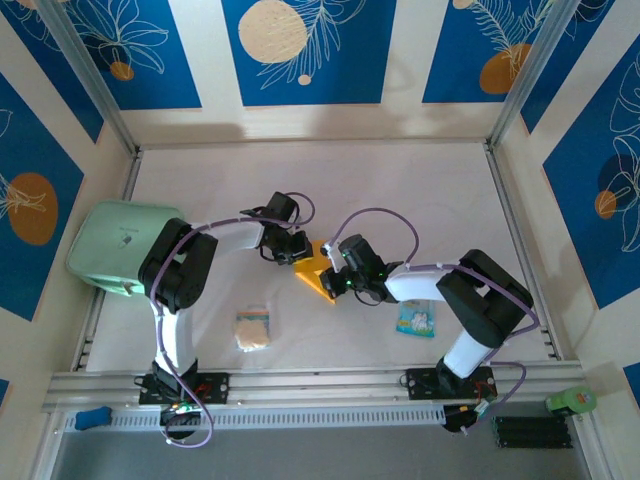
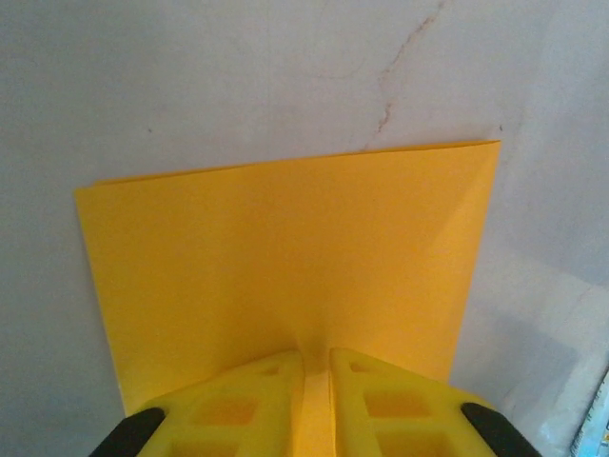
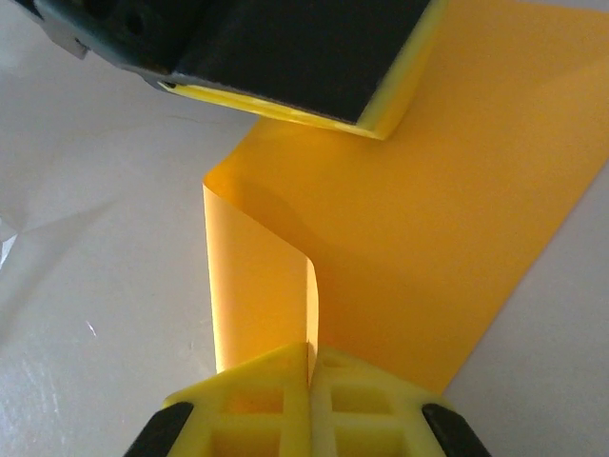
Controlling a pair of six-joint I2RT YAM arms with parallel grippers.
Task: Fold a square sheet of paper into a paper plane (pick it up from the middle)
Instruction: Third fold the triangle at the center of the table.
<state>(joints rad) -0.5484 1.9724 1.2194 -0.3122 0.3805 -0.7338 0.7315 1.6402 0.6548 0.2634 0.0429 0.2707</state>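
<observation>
Paper [image 1: 314, 276], thin, light and floppy, lies mid-frame in the top view on the table [image 1: 450, 200]. It creases readily, so edges and corners are the places to pinch. Right gripper [image 3: 310, 354] is closed on a curled-up edge. Left gripper [image 2: 317, 367] seems pressed down on the paper's face, jaws nearly together.
</observation>
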